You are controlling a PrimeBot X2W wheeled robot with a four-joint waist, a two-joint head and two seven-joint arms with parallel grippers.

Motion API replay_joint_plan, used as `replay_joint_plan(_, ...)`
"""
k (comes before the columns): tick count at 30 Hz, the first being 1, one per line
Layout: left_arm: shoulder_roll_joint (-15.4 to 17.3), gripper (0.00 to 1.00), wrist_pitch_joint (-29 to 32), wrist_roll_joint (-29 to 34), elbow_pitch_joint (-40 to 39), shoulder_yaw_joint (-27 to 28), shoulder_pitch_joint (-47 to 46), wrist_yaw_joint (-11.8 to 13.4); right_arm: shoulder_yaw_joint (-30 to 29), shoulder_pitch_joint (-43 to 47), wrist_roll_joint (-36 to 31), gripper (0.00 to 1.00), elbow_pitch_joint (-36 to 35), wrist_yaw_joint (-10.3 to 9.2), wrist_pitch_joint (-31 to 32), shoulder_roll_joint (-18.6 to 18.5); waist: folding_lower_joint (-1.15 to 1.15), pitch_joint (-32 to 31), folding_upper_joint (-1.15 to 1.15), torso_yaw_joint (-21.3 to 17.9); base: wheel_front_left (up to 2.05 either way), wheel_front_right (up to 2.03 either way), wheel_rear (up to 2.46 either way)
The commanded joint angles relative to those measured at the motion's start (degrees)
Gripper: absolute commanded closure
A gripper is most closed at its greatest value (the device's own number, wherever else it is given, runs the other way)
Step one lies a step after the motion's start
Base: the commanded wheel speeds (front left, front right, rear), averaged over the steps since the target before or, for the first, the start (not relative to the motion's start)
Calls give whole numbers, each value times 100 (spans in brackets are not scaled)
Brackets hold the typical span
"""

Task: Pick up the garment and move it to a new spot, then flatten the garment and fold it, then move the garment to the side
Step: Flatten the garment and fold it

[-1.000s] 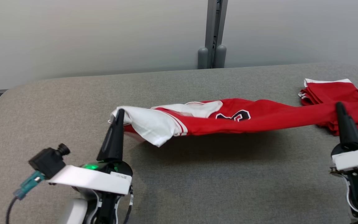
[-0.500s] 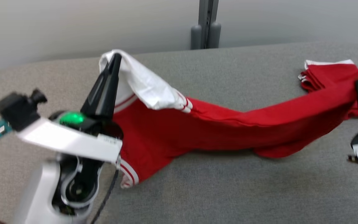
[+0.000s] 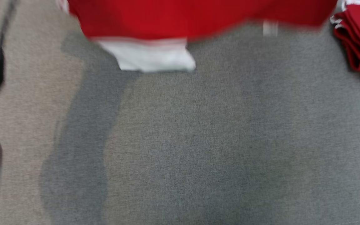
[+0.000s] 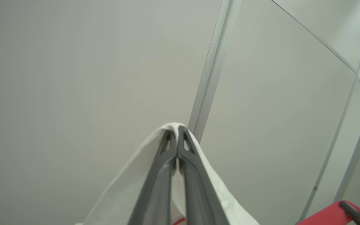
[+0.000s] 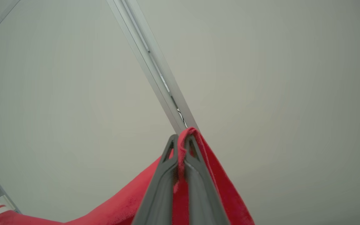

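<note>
Left gripper [image 4: 177,131]: fingers pressed together, clamped on a white fold of the garment [image 4: 127,187]. The cloth drapes down both sides of the fingers to the bottom edge of the left wrist view.

Right gripper [image 5: 181,140]: fingers together, pinching a red edge of the same garment, which trails off to the lower left of the right wrist view.

Both grippers point at a pale wall panel [image 4: 73,78].

Head view is blurred. The garment spans the top edge, red, with a white patch hanging at upper centre-left over the grey table [image 3: 198,140]. Contact with the table: none by either gripper.

A folded red stack [image 3: 359,40] lies on the table at upper right.
</note>
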Motion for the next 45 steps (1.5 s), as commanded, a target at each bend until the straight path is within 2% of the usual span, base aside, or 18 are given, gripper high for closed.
replay_joint_plan(1,-41,100,-337,330,620,-22,-995,-49,-180,-993,-217,100,640,2,-328,47,0,694,0,-138,0,0,0)
replay_joint_plan(5,-311,100,-1144,594,1522,-20,-2265,-221,-384,-2231,-505,100,1682,2,-936,110,0,839,0,-99,0,0,0)
replay_joint_plan(9,-364,100,-1715,802,2361,-140,-2787,-494,-183,-2678,-627,100,2601,2,-1389,141,0,927,0,-29,0,0,0)
replay_joint_plan(16,-498,100,-2174,813,3593,-166,-2449,-786,631,-2391,-144,100,3880,2,-1889,126,0,1378,0,150,0,0,0)
replay_joint_plan(21,-556,100,-2291,677,3933,-129,-1979,-1143,1065,-2020,205,100,4232,2,-2083,123,0,1569,0,207,0,0,0)
replay_joint_plan(25,-523,100,-2318,457,3693,4,-1622,-1308,1289,-1744,520,100,4121,2,-2154,118,0,1555,0,218,0,0,0)
replay_joint_plan(32,-243,100,-2316,231,2778,0,-665,-1357,1643,-1129,1036,100,3610,2,-2175,44,0,1299,0,173,0,0,0)
replay_joint_plan(38,120,100,-2245,-360,1310,-289,1046,-1361,2049,-256,1530,100,2984,2,-2192,-182,0,901,0,169,0,0,0)
replay_joint_plan(41,158,100,-2244,-601,590,-292,2094,-1350,2171,322,1823,100,2630,2,-2197,-325,0,637,0,221,0,0,0)
replay_joint_plan(45,218,100,-2263,-792,-194,-253,3422,-1156,2222,1141,2182,100,2175,2,-2203,-421,0,310,0,281,0,0,0)
